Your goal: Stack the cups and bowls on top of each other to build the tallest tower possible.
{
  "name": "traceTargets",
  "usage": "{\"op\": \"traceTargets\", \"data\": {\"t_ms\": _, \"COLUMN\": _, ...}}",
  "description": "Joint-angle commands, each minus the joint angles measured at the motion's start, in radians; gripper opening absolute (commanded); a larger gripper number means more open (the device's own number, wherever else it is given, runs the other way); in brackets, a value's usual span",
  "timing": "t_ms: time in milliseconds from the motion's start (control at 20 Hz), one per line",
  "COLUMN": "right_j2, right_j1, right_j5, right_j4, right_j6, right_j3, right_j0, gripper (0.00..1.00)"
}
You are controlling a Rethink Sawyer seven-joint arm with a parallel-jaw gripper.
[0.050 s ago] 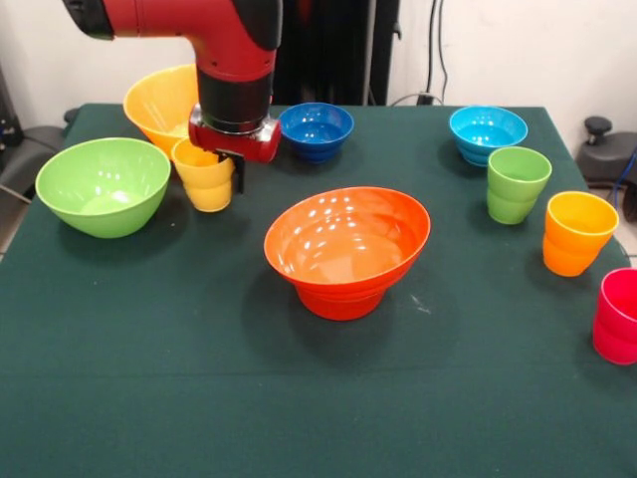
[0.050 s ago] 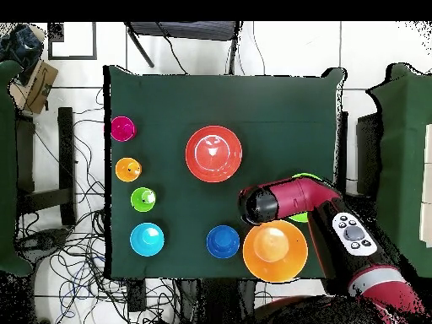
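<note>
No brand, label or writing can be read on any piece. On the green cloth (image 1: 149, 398) stand four cups and, as far as shows, five bowls.

The claw (image 1: 221, 164) is at the yellow cup (image 1: 205, 177), which stands upright directly under it; the claw grips the cup by its rim. Just behind the claw is the large yellow bowl (image 1: 159, 102), beside it the green bowl (image 1: 103, 184), and close on its other side the dark blue bowl (image 1: 317, 129).

The wide orange bowl (image 1: 346, 247), upright on a narrower orange base, stands near the claw toward the table's middle. Well apart from the claw are the light blue bowl (image 1: 487, 133), green cup (image 1: 516, 183), orange-yellow cup (image 1: 577, 232) and pink-red cup (image 1: 618, 315).
</note>
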Motion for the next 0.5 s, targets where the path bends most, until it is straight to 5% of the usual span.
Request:
{"op": "traceTargets", "data": {"t_ms": 50, "right_j2": 0.022, "right_j1": -0.082, "right_j5": -0.008, "right_j4": 0.015, "right_j6": -0.083, "right_j3": 0.060, "right_j0": 0.005, "gripper": 0.00}}
{"op": "traceTargets", "data": {"t_ms": 500, "right_j2": 0.071, "right_j1": -0.249, "right_j5": 0.042, "right_j4": 0.107, "right_j6": -0.154, "right_j3": 0.178, "right_j0": -0.032, "gripper": 0.00}}
